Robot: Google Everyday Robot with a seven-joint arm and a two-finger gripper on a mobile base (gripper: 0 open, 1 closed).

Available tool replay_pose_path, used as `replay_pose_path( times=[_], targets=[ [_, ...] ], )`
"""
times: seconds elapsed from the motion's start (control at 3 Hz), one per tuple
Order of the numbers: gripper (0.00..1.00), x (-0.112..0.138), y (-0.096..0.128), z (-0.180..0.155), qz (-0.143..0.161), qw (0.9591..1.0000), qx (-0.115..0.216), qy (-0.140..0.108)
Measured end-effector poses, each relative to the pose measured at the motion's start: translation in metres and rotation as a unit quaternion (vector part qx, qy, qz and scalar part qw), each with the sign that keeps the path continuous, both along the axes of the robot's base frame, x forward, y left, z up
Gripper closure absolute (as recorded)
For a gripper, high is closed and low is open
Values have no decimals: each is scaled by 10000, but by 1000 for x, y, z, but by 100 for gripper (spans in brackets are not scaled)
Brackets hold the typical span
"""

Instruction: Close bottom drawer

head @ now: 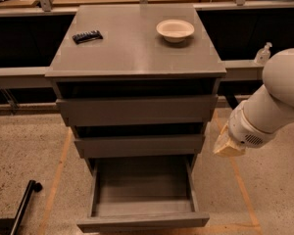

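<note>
The grey cabinet (137, 53) stands in the middle of the view with three drawers. The bottom drawer (143, 222) is pulled far out toward me, and its shallow grey box interior (142, 187) is empty. The two drawer fronts above it stick out slightly. My gripper (229, 143) is the tan end of the white arm (277, 102). It hangs to the right of the cabinet at about the height of the middle drawer, apart from the cabinet's side and over the floor to the right of the bottom drawer.
A cream bowl (175, 30) and a small black object (87, 35) lie on the cabinet top. A dispenser bottle (262, 53) stands on the rail at the right. A black pole (24, 204) lies at the lower left. Yellow tape lines (240, 190) mark the speckled floor around the cabinet.
</note>
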State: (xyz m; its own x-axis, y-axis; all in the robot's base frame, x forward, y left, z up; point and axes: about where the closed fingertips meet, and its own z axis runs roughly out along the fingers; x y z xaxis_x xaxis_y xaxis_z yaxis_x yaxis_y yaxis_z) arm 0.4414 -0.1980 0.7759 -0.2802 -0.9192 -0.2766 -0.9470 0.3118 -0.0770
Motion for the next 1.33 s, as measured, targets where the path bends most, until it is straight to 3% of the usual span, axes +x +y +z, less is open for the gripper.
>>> replay_pose_path(
  times=[0.33, 0.67, 1.0, 1.33],
  targets=[
    [100, -2, 13, -52, 36, 9990, 247, 359],
    [100, -7, 32, -139, 5, 9939, 636, 898],
    [100, -7, 32, -139, 6, 9939, 637, 900],
    [100, -8, 46, -164, 138, 9904, 780, 1137]
  ],
)
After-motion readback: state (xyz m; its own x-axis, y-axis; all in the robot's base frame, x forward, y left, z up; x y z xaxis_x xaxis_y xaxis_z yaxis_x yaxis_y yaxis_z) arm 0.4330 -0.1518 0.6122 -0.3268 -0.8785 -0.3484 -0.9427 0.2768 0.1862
